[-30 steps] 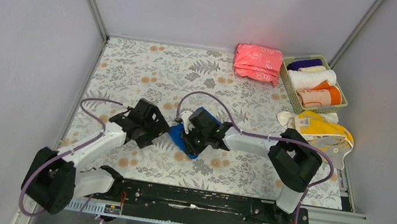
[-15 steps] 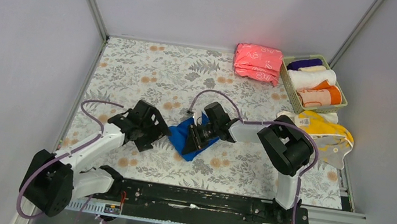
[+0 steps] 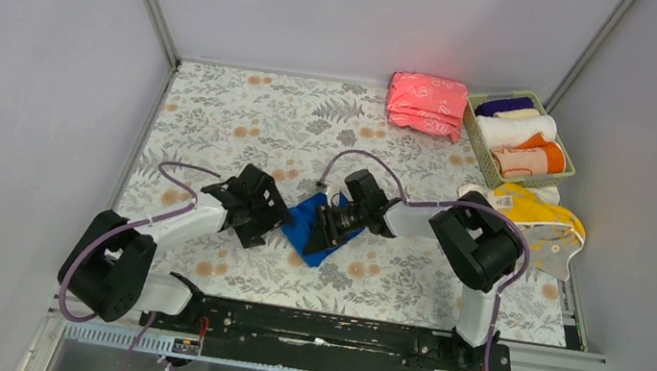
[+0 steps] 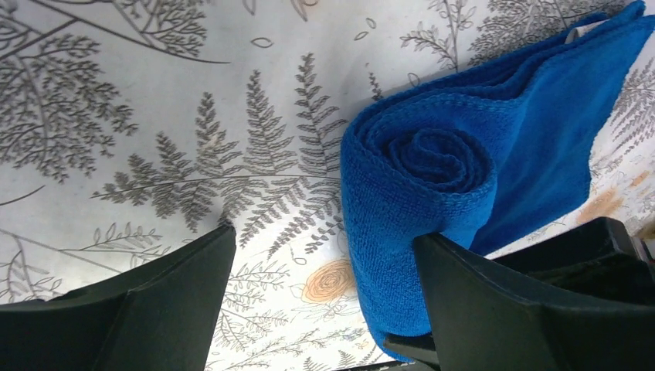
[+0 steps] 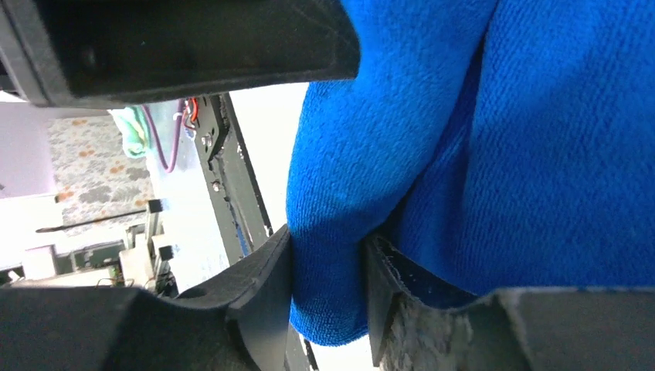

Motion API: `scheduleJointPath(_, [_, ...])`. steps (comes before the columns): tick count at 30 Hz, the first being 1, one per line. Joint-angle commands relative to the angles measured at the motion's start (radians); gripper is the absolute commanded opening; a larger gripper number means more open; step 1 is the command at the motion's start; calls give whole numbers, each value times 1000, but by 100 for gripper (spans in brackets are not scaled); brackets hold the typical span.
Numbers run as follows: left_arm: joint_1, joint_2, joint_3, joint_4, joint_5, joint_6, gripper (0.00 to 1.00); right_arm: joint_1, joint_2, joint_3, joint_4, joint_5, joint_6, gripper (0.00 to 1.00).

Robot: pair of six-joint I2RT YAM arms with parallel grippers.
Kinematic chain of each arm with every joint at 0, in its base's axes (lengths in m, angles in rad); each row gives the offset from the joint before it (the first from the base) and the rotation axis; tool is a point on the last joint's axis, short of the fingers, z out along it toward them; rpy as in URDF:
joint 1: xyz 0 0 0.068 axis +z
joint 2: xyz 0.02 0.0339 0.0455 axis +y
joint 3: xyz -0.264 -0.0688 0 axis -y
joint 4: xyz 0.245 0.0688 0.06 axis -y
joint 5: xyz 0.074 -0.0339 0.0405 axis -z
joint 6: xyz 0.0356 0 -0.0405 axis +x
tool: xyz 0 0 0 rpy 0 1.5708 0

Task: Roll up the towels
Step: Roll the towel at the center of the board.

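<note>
Found blue towel (image 3: pixel 304 232) part-rolled, toward the near edge of the surface (image 3: pixel 238 115); noted right end effector (image 5: pixel 328 294) clamped on its fold, left end effector (image 4: pixel 323 247) spread beside the roll; judged early release likely to unravel it.

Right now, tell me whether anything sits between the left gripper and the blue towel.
Nothing visible does. The left gripper is open, with the towel and its rolled end right at its fingers; beside it lies only bare tablecloth. The right gripper pinches a fold on the near side, close to the left gripper.
</note>
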Motion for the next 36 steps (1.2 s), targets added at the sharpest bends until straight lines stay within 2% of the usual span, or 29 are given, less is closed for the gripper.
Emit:
scheduleJointPath(1, [-10,55,-40,72,-18,-4,85,6,-114,-43,-114,141,-53,46])
scheduleJointPath(8, [-16,89,-82,92,-31,-1,84,85,-313,-4,-318,492,-167,57])
scheduleJointPath(13, [-17,91,-93,100,-29,-1,84,205,-415,33,-409,803,-219,60])
scheduleJointPath(17, [-18,97,-100,104,-31,-2,84,334,-437,64,-414,1017,-265,61])
scheduleJointPath(21, [-18,112,-107,120,-13,-11,84,435,-389,94,-397,1182,-302,62])
scheduleJointPath(28, [-18,108,-112,118,-12,-23,84,479,-237,120,-391,1310,-355,62])
scheduleJointPath(36, [-17,104,-108,110,-13,-28,84,478,-138,78,-340,1340,-403,62])
